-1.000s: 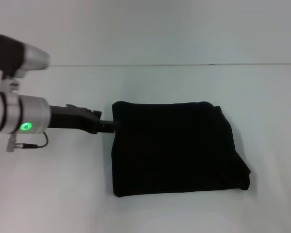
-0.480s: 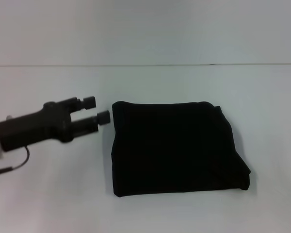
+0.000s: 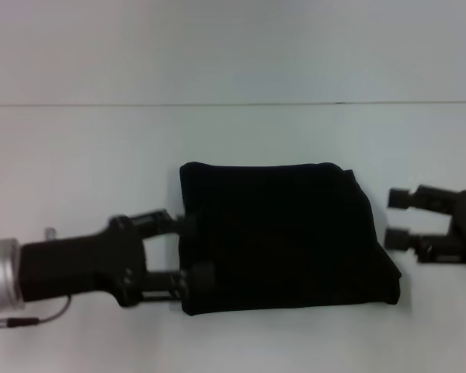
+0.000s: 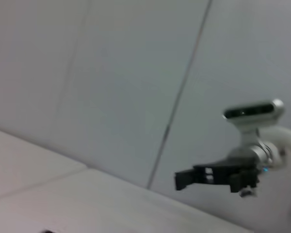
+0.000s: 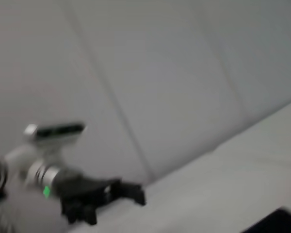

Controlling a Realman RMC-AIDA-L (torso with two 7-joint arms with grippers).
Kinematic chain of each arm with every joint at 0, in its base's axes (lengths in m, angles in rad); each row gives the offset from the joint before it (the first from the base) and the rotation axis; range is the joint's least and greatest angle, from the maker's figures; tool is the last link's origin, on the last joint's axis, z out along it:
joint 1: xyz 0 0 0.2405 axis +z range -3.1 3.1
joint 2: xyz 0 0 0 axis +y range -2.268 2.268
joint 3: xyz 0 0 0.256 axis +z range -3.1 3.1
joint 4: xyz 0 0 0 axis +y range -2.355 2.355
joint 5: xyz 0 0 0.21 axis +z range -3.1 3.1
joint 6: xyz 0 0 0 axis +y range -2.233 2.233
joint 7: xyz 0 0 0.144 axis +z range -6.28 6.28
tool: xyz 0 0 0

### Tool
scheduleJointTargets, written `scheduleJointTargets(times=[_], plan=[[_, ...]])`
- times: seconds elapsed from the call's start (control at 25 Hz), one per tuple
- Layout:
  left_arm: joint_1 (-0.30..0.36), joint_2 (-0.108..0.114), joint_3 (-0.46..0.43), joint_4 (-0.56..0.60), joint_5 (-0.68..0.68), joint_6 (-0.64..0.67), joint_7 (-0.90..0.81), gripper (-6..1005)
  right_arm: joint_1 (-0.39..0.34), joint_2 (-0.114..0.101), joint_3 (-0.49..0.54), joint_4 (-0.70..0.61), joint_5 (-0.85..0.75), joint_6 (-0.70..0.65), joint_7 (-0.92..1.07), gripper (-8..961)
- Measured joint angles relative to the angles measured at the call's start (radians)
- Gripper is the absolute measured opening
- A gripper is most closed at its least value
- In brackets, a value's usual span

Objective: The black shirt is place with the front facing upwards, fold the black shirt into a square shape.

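Reaching in high and nearly level from the near-left side, the left arm has its left end effector [image 3: 188,250] well above the black shirt's left edge. Its fingers are spread wide apart, one fingertip [image 3: 202,275] over the shirt's near-left corner, the other over the left edge a bit farther back. It isn't touching the cloth.

The shirt sits folded into a rough rectangle on the white bench [image 3: 78,155], below and ahead of those fingers.

The right end effector [image 3: 396,217] comes in level from the opposite side, fingers also parted, holding nothing, just beside the shirt's right edge without touching it.
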Motion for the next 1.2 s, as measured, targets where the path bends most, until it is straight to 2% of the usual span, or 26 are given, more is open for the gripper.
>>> scheduleJointTargets(times=[0.12, 0.2, 0.48, 0.64, 0.84, 1.2], plan=[[-0.018, -0.002, 0.038, -0.01, 0.029, -0.021, -0.007, 858, 0.001, 0.016, -0.027, -0.039, -0.036, 0.006, 0.001, 890], [-0.03, -0.001, 0.058, -0.019, 0.042, -0.04, -0.016, 856, 0.001, 0.019, -0.035, -0.048, -0.055, 0.006, 0.001, 930], [-0.084, 0.0, 0.164, -0.061, 0.059, -0.127, -0.043, 851, -0.029, 0.024, -0.042, -0.105, -0.098, 0.011, -0.001, 924], [-0.107, 0.001, 0.206, -0.071, 0.064, -0.156, -0.053, 849, -0.045, 0.041, -0.044, -0.14, -0.113, 0.01, -0.002, 924], [-0.122, 0.003, 0.213, -0.07, 0.065, -0.16, -0.065, 850, -0.056, 0.057, -0.045, -0.164, -0.124, 0.021, -0.002, 924], [-0.126, 0.003, 0.214, -0.067, 0.065, -0.16, -0.075, 850, -0.06, 0.059, -0.044, -0.168, -0.125, 0.024, -0.001, 924]])
